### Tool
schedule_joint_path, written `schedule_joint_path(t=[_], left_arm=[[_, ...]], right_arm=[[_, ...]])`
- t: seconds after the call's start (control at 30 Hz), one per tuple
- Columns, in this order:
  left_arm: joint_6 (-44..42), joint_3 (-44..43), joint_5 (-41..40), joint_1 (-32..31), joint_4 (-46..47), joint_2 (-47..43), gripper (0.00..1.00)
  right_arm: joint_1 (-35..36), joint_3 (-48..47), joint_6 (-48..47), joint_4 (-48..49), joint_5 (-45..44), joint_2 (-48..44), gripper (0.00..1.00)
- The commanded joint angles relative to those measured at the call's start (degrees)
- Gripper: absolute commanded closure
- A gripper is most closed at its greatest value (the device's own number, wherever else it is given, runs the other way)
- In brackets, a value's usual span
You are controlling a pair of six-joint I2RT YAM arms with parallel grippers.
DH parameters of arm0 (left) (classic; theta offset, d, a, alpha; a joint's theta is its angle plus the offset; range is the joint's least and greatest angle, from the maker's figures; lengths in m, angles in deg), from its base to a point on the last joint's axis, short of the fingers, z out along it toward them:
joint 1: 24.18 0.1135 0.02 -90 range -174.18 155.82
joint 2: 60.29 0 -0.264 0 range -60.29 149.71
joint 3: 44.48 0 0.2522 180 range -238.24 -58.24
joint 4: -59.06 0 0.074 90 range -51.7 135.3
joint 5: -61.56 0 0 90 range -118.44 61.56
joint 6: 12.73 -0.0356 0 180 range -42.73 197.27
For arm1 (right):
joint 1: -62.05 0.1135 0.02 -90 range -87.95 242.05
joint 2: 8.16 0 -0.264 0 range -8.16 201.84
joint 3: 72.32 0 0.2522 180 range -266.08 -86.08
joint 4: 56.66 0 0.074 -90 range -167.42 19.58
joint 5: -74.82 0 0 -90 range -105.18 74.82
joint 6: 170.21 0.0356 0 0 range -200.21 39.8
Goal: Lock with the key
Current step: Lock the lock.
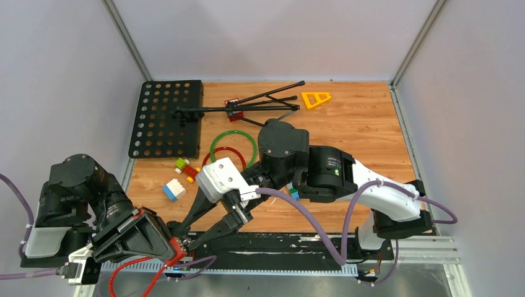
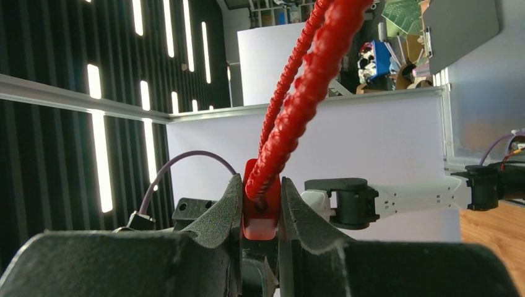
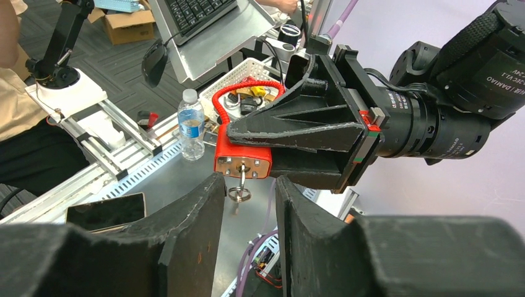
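Observation:
A red padlock [image 3: 242,161] with a red coiled cable [image 2: 297,93] is held off the table's near edge, my left gripper [image 2: 260,185] shut on its body [image 2: 260,216]. A small silver key [image 3: 241,184] sticks out of the lock's underside, and a key ring hangs from it. My right gripper [image 3: 249,185] is open just below the lock. The key hangs in the gap between the fingertips, nearer the left finger [image 3: 204,210], and touches neither. From above, both grippers meet at the lower left, with the lock [image 1: 177,252] at the left gripper's tip and the right gripper [image 1: 187,237] reaching toward it.
On the wooden table lie a black perforated board [image 1: 166,117], a folded black stand [image 1: 247,105], a yellow triangle [image 1: 316,99], a green ring [image 1: 233,145] and toy blocks [image 1: 174,190]. Below the lock are a metal rail, a water bottle [image 3: 190,124] and a phone [image 3: 105,210].

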Motion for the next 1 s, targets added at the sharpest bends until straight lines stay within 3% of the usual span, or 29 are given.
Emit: schedule_joint_path(t=[0.0, 0.7, 0.9, 0.97], left_arm=[[0.9, 0.3, 0.9, -0.2, 2.6, 0.6, 1.0], [1.7, 1.2, -0.1, -0.2, 3.8, -0.5, 1.0], [2.0, 1.4, -0.4, -0.2, 4.0, -1.3, 1.0], [2.0, 1.5, -0.5, -0.2, 4.0, -1.5, 1.0]], right_arm=[[0.3, -1.4, 0.3, 2.6, 0.4, 0.2, 0.64], [0.3, -0.9, -0.2, 1.1, 0.8, 1.0, 0.7], [0.3, -0.6, -0.3, 0.9, 0.4, 1.2, 0.76], [0.3, -0.4, -0.3, 0.7, 0.4, 1.2, 0.86]])
